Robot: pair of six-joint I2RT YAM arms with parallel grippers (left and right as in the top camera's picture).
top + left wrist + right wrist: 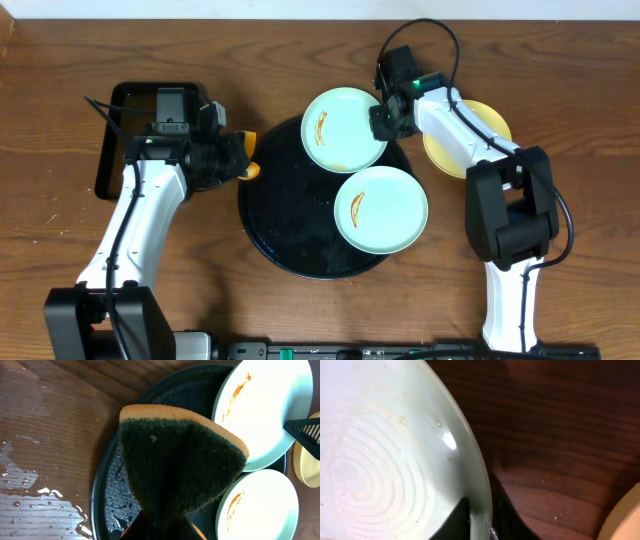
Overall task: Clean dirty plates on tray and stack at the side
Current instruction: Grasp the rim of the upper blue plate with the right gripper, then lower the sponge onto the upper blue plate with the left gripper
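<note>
Wooden table (60, 60). Round black tray (270, 240) carries the upper mint plate (340, 130) and lower mint plate (380, 210), both smeared. Right gripper (382, 120) jaws pinch the upper plate's rim. Left gripper (243, 158) jaws clamp the sponge (180, 460).

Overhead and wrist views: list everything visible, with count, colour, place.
mint plates: two, pale mint, orange smears, on the round tray
yellow plate: one, pale yellow, on the table, right of the round tray
round tray: one, black, table middle
rectangular tray: one, black, table left
sponge: one, orange with dark green pad, in left claw
water: drops, clear, on table beside round tray
table: one, brown wood, under everything
left claw: one, black, shut on sponge
right claw: one, black, pinching far mint plate's rim
</note>
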